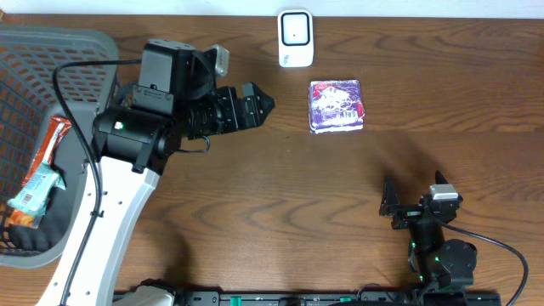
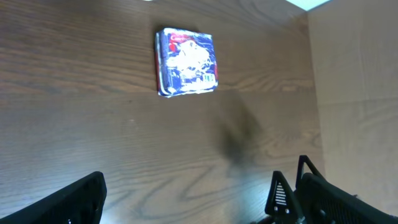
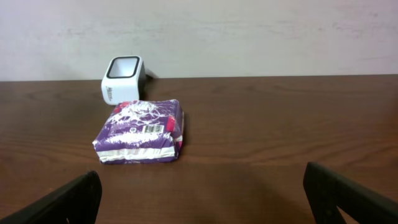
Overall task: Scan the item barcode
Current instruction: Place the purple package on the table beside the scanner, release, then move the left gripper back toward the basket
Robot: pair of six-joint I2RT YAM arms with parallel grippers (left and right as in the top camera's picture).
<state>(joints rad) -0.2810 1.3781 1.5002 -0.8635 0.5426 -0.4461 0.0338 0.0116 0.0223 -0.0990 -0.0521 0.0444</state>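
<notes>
Just in front of the scanner (image 1: 295,37), the packet (image 1: 337,105) lies barcode-up, apparently awaiting pickup; left gripper (image 1: 257,104) and right gripper (image 1: 414,201) both gape apart, empty.

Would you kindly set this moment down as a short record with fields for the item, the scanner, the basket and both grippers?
item: purple packet lying flat on the table, barcode visible on top
scanner: white scanner, just behind the packet, not touching it
basket: grey basket at the left, wrapped snacks inside
left gripper: open, empty, pointing toward the packet
right gripper: open, empty, well short of the packet
</notes>
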